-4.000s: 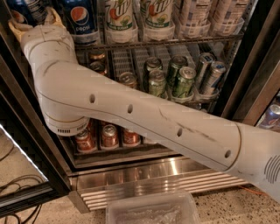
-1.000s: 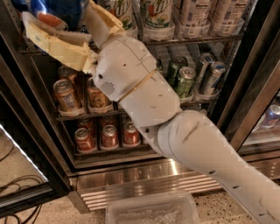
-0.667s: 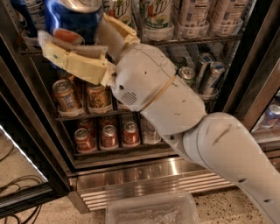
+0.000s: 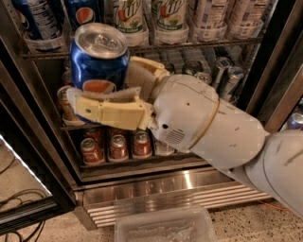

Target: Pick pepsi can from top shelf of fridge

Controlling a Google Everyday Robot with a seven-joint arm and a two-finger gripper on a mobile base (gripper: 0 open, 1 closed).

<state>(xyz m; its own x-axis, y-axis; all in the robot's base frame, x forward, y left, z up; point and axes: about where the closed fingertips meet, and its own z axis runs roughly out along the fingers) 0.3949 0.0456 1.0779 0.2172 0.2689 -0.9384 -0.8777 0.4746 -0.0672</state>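
My gripper point(image 4: 108, 85) is clamped on the pepsi can point(image 4: 98, 60), one cream finger point(image 4: 111, 112) across its front just under the logo and the other against its right rear side. The can sits roughly upright between them, silver top and pull tab facing up. It hangs in front of the open fridge point(image 4: 170, 188), at the left, its top about level with the front rail of the top shelf point(image 4: 199, 45). Other blue cans point(image 4: 85, 13) and 7UP cans point(image 4: 127, 19) stand on that shelf behind it.
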